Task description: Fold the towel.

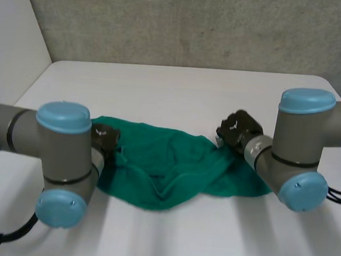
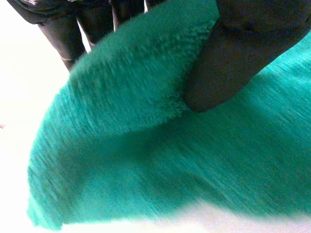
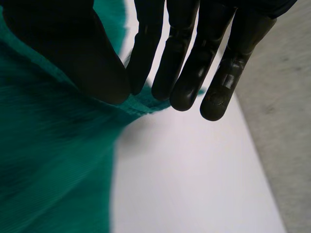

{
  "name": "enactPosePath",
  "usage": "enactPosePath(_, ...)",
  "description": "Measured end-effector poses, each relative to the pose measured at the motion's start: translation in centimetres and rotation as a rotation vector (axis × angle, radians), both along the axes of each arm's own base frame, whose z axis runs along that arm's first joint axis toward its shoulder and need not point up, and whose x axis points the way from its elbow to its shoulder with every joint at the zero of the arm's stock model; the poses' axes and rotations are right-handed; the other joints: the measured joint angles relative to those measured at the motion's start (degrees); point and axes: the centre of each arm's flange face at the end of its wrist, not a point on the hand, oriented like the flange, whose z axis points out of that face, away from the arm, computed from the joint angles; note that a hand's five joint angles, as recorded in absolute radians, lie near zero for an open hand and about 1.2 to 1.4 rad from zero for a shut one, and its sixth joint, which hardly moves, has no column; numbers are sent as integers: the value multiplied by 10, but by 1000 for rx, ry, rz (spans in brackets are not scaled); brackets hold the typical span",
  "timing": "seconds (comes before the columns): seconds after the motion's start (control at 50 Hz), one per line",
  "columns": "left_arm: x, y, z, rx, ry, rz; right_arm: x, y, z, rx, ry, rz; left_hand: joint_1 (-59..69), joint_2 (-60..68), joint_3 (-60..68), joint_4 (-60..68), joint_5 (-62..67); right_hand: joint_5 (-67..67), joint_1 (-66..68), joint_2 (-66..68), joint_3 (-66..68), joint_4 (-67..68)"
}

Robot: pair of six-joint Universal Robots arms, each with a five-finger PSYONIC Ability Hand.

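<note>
Across the near half of a white table (image 1: 179,84) lay a crumpled green terry-cloth towel (image 1: 167,169), bunched into soft folds with a deep crease near its middle. At the towel's left end the robot's black left hand (image 1: 105,136) sat on the cloth, just beyond the grey left arm (image 1: 63,155) with its light-blue caps. The left wrist view showed this hand closed on the towel (image 2: 146,160): its thumb (image 2: 228,68) pressed down on top of a raised fold while the fingers (image 2: 63,34) reached in behind that fold, so the cloth was pinched between them. At the towel's right end the black right hand (image 1: 237,131) met the cloth's far corner, ahead of the grey right arm (image 1: 300,154). Its own wrist view showed the thumb (image 3: 77,58) and fingers (image 3: 187,77) drawn together on a small tip of the towel's edge (image 3: 48,160), gripping it, with bare table (image 3: 194,179) beside the towel. Beyond the towel rose a grey speckled wall (image 1: 195,24).
</note>
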Motion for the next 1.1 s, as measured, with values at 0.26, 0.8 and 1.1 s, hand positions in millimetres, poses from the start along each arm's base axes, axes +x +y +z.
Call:
enactPosePath(0.26,-1,-96,179,-661,302,15,-24,-94,176,-557,-535,-264,0,3,3,1,0,2,0,0,3,5)
enactPosePath(0.8,70,-73,64,-278,671,82,-72,-37,82,-97,-516,-272,0,4,4,4,0,11,7,0,5,5)
enactPosePath(1.1,90,-26,2,8,576,89,-84,-3,5,236,-349,-272,0,5,4,4,0,-117,-113,-151,-147,-139)
